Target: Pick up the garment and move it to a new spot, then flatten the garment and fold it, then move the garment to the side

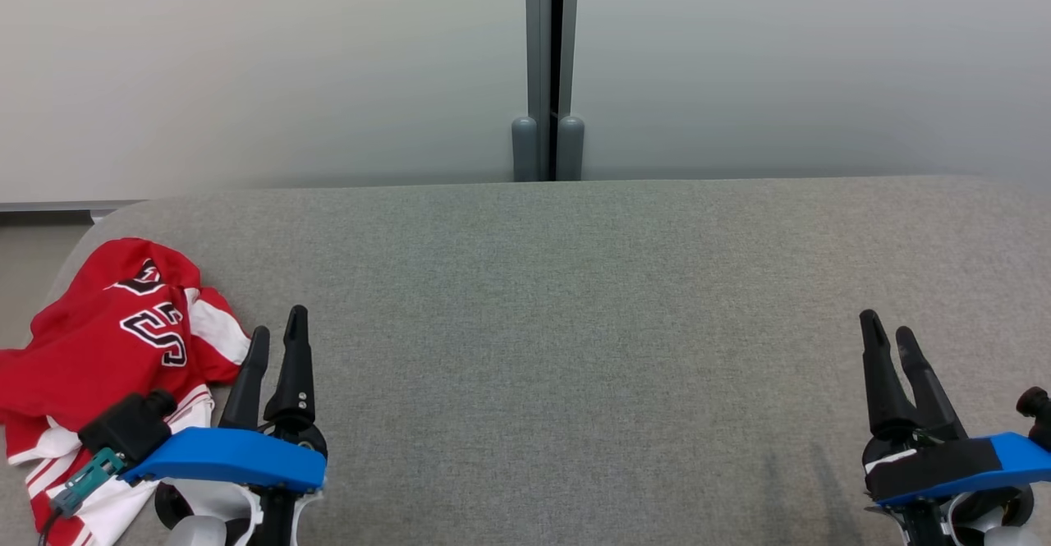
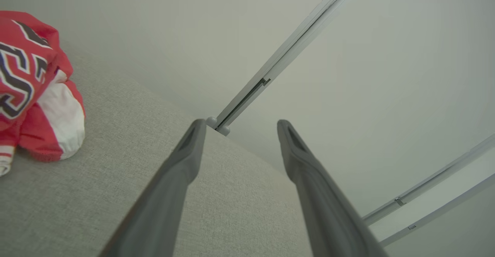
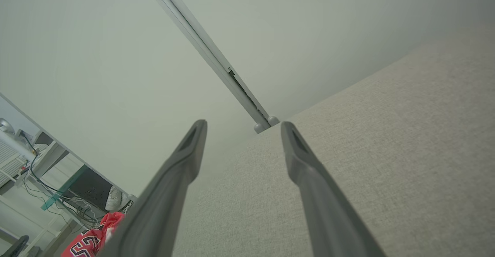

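You have one garment [image 1: 107, 341], a crumpled red jersey, at the table's [image 1: 575, 324] left edge, just outside your left gripper [image 1: 279, 323]. Its heap runs lengthwise along the table's left edge, front to back. Both grippers, left and right [image 1: 886, 324], stand with fingers apart, empty.
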{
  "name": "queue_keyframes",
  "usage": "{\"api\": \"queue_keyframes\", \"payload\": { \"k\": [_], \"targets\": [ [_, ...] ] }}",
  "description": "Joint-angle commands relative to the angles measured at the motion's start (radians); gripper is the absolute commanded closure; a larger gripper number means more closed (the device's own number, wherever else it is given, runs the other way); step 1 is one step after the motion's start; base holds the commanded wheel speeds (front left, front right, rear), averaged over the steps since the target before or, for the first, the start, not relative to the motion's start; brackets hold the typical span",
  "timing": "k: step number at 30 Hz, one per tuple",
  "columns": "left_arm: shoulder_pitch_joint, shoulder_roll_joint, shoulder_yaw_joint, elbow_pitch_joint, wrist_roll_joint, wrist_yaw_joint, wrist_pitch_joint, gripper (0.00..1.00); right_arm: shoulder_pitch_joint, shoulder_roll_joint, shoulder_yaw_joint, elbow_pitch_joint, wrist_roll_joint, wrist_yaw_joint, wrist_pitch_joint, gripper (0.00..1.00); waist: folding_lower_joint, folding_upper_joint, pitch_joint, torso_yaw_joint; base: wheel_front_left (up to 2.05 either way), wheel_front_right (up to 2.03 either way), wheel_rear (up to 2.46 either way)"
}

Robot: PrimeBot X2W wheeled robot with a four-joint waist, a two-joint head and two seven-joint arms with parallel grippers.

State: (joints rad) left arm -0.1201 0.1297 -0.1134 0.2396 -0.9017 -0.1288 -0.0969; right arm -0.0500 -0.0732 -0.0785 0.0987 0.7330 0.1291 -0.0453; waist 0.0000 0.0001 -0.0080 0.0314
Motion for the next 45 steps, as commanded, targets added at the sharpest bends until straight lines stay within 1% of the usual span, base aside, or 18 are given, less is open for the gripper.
{"api": "queue_keyframes", "payload": {
  "k": [1,2,23,45],
  "targets": [
    [-0.027,0.012,-0.011,-0.004,0.038,-0.002,-0.012,0.00,0.000,-0.003,0.002,-0.019,-0.043,0.002,-0.008,0.00,0.0000,-0.0001,0.000,0.001,0.00,0.00,0.00],
    [-0.027,0.012,-0.011,-0.004,0.038,-0.002,-0.012,0.00,0.000,-0.003,0.002,-0.019,-0.043,0.002,-0.008,0.00,0.0000,-0.0001,0.000,0.001,0.00,0.00,0.00],
    [-0.030,0.030,-0.070,0.037,0.261,-0.002,-0.069,0.00,0.029,0.009,-0.003,-0.049,-0.304,0.002,-0.002,0.00,0.0000,-0.0001,0.008,0.015,0.00,0.00,0.00],
    [-0.037,0.040,-0.114,0.099,0.429,-0.003,-0.120,0.00,0.051,0.021,-0.017,-0.057,-0.494,0.002,-0.008,0.00,0.0000,-0.0001,0.012,0.023,0.00,0.00,0.00]
  ]
}}
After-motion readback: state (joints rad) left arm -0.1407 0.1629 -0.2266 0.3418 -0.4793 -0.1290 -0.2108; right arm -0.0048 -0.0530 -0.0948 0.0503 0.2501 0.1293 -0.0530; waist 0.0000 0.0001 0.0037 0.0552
